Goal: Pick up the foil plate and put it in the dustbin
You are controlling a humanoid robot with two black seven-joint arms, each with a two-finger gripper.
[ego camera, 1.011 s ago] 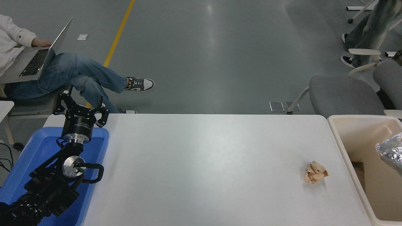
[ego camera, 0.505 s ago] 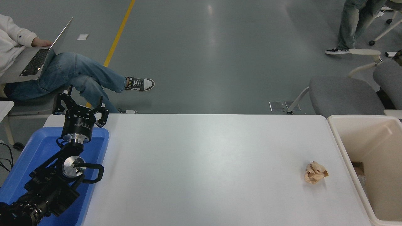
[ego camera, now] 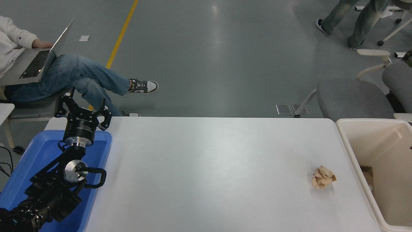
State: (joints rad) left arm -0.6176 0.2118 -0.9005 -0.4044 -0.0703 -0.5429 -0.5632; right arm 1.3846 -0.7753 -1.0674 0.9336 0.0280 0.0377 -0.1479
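1. The crinkled silver foil plate is not visible anywhere on the white rectangular table (ego camera: 209,167). I judge it already lies inside the large cream plastic dustbin (ego camera: 346,141) at the table's 3 o'clock edge, hidden below the thick rounded rim.
2. The right arm and its gripper are out of view, so no direction from tool to plate can be given. Its side is the nearer one to the dustbin.
3. The black left gripper (ego camera: 83,109) is parked at 9 o'clock over the shallow blue plastic tray (ego camera: 38,151), its fingers spread apart and holding nothing, well apart from the dustbin.
4. A small crumpled tan paper wad (ego camera: 323,177) sits on the matte tabletop near the dustbin's smooth, deep wall, not touching it.
5. A person with a laptop sits at 10 o'clock.
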